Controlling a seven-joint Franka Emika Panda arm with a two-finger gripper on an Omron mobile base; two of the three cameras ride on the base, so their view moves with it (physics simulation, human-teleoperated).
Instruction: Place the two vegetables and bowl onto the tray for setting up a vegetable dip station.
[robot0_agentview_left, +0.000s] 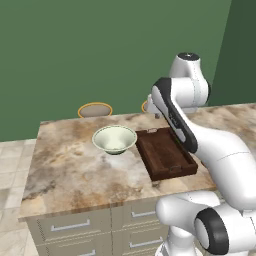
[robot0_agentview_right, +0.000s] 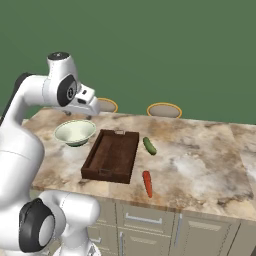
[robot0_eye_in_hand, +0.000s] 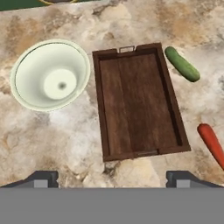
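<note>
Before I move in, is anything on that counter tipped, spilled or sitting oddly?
Nothing stands out. The bowl sits upright left of the wooden tray, which is bare; the cucumber and carrot lie flat on its right.

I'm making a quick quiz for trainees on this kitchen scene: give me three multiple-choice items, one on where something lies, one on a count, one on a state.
1. Where is the bowl relative to the tray in the hand view?
A. Inside it
B. On the counter to its left
C. Stacked on the cucumber

2. How many vegetables lie on the counter?
A. One
B. Two
C. Four

3. What does the tray hold?
A. Nothing
B. The carrot
C. The bowl

Answers:
1 B: the bowl rests on the marble beside the tray's left wall.
2 B: a cucumber and a carrot both lie right of the tray.
3 A: its wooden floor is bare, while the gripper is above, open and holding nothing.
</note>
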